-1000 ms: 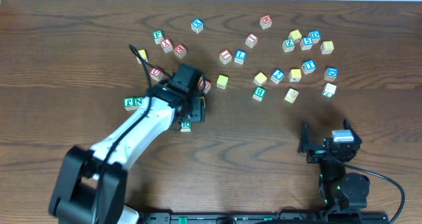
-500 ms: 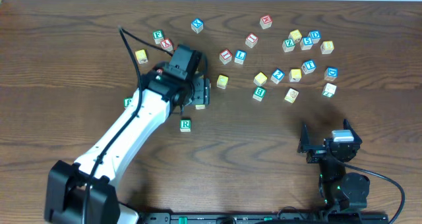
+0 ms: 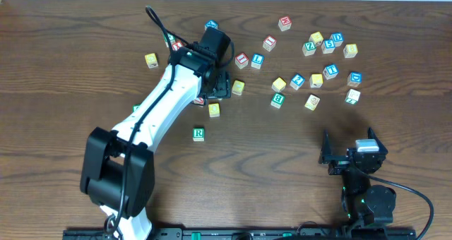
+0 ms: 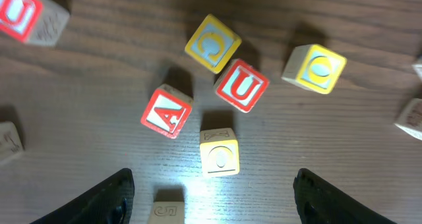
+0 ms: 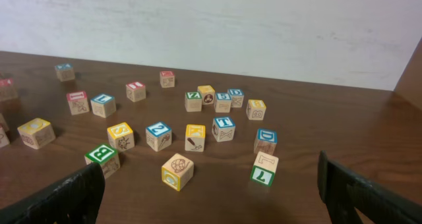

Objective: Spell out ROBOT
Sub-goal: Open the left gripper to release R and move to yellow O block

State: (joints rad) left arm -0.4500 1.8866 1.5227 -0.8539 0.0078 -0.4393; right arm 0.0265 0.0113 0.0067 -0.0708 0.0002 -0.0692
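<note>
The yellow wooden letter block marked O lies directly under your left hand, in the gap between its two fingers and a little ahead of the tips, on the dark wooden desk. The left hand is released, its fingers spread wide and grasping nothing.

A cube gives you no long axis to line up with. What matters is that its side faces stand nearly square to the closing line, so I judge a straight descent with hardly any wrist turn should serve.

Watch the neighbours:
- The red-lettered A block sits just beside the O block's far corner.
- The red U block sits just beyond the O block.
- A pale wooden block lies inside the gap too, near one finger, and could be swept in when you close.

The green R block stands alone behind the hand, toward the arm's base, and the O probably belongs next to it. Your right hand is also released and empty, well apart from the O block, so the left arm is the nearer.
</note>
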